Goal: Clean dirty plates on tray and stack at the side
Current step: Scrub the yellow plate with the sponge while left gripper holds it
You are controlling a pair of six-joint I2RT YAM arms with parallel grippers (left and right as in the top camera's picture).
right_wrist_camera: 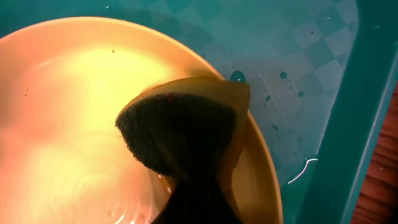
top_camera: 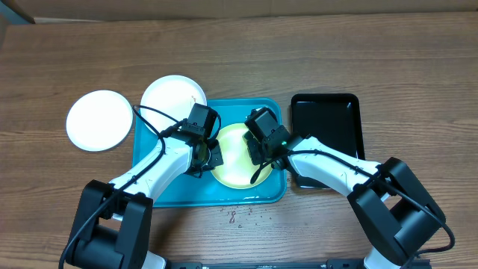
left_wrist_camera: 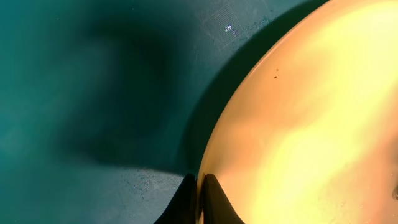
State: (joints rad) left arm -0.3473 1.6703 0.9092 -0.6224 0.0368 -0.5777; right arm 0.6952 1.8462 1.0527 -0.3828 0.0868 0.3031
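in the middle of the wooden table (top_camera: pixel 418 67) lies the turquoise tray (top_camera: pixel 224 196), and on its right half the yellow-green plate (top_camera: pixel 233 161) sits on the tray floor with both arms reaching in over it. the left gripper (top_camera: pixel 203 157) is at the plate's left edge; in the left wrist view its two dark fingertips (left_wrist_camera: pixel 214 202) are drawn nearly together with the plate's rim pinched between them, so it is clamped on the yellow-green plate. the right gripper (top_camera: pixel 258 153) is over the plate's right side, closed on a sponge (right_wrist_camera: pixel 180 130) that is yellow with a dark scouring face; the sponge rests on the plate at its rim, dark face toward the wrist camera. a few tiny dark specks (left_wrist_camera: pixel 275 76) dot the plate's surface, and water beads (right_wrist_camera: pixel 237 76) stand on the tray floor just beside the rim. the far white plate (top_camera: pixel 173 96) lies at the tray's far left corner, its near edge overlapping the tray's rim. the left white plate (top_camera: pixel 99 120) lies on the table left of the tray, just apart from the other white one. a glossy black tray (top_camera: pixel 326 127) lies just beside the turquoise tray on its right. small reddish specks (top_camera: pixel 239 217) mark the table just on the near side of the tray.
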